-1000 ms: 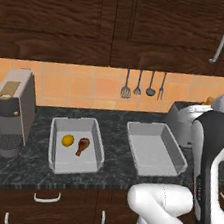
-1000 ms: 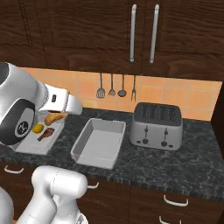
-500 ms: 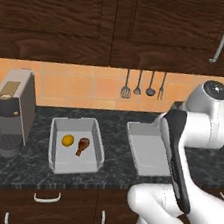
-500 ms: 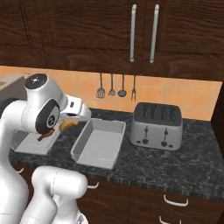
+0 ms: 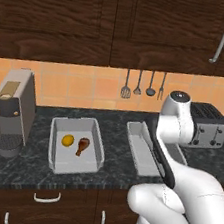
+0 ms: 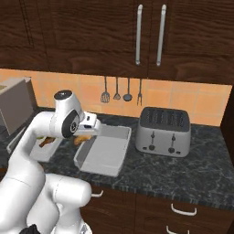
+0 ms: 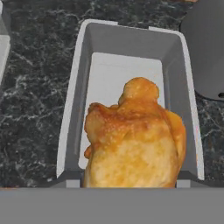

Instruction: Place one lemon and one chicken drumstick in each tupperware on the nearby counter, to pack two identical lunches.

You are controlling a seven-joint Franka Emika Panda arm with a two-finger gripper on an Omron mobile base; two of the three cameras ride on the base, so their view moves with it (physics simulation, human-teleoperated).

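My gripper (image 6: pixel 87 133) is shut on a golden-brown chicken drumstick (image 6: pixel 82 139), held well above the middle of the empty grey tupperware (image 6: pixel 103 157). Seen from the hand, the held drumstick (image 7: pixel 135 135) hangs over this tupperware (image 7: pixel 76 92) with the fingertips showing on both sides of it. In the left base view my arm covers much of that container (image 5: pixel 139 144). The other tupperware (image 5: pixel 56 129) stands further left on the counter (image 5: pixel 116 135) and holds a lemon (image 5: pixel 67 140) and a second drumstick (image 5: pixel 82 145).
A silver toaster (image 6: pixel 165 131) stands right of the empty tupperware, and a grey coffee machine (image 5: pixel 13 108) left of the filled one. Utensils (image 6: pixel 121 90) hang on the orange tiled wall. Dark cupboards hang above the counter.
My arm has swung in over the empty tupperware, carrying the drumstick forward from high up, nearer my base. The grip has stayed the same.
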